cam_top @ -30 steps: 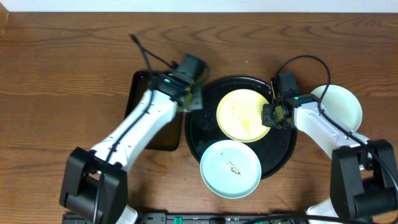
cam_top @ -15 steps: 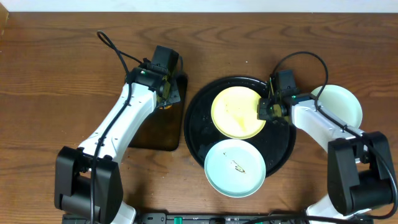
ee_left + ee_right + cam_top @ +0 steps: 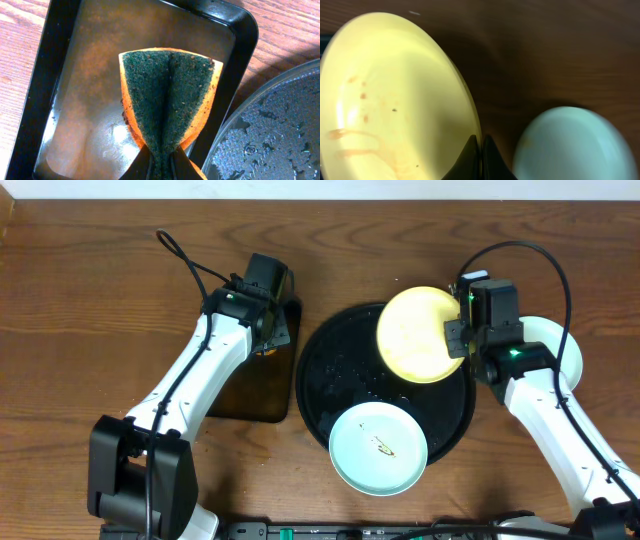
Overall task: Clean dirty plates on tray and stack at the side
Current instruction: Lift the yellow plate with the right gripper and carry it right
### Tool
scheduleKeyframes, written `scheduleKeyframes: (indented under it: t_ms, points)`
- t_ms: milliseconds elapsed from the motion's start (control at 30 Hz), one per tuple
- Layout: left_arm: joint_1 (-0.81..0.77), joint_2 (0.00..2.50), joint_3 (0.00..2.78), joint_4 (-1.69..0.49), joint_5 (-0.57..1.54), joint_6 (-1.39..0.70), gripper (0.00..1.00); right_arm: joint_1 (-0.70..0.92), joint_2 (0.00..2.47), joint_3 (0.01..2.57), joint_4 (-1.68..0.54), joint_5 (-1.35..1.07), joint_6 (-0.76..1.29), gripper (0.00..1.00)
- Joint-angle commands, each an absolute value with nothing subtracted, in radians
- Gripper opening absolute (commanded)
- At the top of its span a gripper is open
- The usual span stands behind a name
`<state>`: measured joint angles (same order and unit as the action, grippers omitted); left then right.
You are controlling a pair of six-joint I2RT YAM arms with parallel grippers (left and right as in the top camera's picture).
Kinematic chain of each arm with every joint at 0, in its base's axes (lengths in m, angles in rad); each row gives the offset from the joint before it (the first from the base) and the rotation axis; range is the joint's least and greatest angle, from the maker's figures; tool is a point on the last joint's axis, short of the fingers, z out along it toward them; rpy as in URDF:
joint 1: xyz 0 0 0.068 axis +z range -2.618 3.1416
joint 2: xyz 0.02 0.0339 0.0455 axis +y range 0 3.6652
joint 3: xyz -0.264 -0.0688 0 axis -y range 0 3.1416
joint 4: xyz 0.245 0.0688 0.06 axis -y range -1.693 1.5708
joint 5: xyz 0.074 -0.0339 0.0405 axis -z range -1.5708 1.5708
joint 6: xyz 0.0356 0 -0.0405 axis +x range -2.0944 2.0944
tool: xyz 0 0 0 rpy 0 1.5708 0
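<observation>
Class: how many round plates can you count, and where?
3. Pale yellow round plate: held by the right gripper above the glossy black round tray. One mint-white round plate: on the tray's near edge. Another: on the wooden table, partly under the right arm.

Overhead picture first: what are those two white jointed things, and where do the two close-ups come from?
They are two robot arms at a wooden table, seen from a camera above. Each close-up comes from a camera on one arm's wrist. The left pincer pinches a green-and-orange sponge over a brown rectangular tray. The right pincer grips the smeared yellow plate by its rim. A mint plate lies on the round black tray; a second mint plate sits on the table beside the right arm.
</observation>
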<state>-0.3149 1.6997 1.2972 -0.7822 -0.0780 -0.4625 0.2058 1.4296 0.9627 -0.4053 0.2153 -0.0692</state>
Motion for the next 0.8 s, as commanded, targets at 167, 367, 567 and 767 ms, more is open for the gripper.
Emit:
scheduleKeyframes:
  t_ms: [167,367,567,767]
  points:
    - [-0.313,1.673,1.299,-0.784,-0.091,-0.445,0.08,0.375,1.410,0.963,-0.376,0.511,-0.200,0.01]
    - [-0.313,1.673,1.299,-0.785,-0.091,-0.445,0.08,0.561,1.410,0.963,-0.295,0.823,-0.201,0.01]
    - [-0.313,1.673,1.299,-0.785,-0.091,-0.445,0.08,0.615,1.410,0.963,-0.271,0.863,-0.239,0.01]
    - [-0.313,1.673,1.299,-0.785,-0.091,-0.445,0.08,0.580,1.410,0.963,-0.270,0.864,-0.221,0.01]
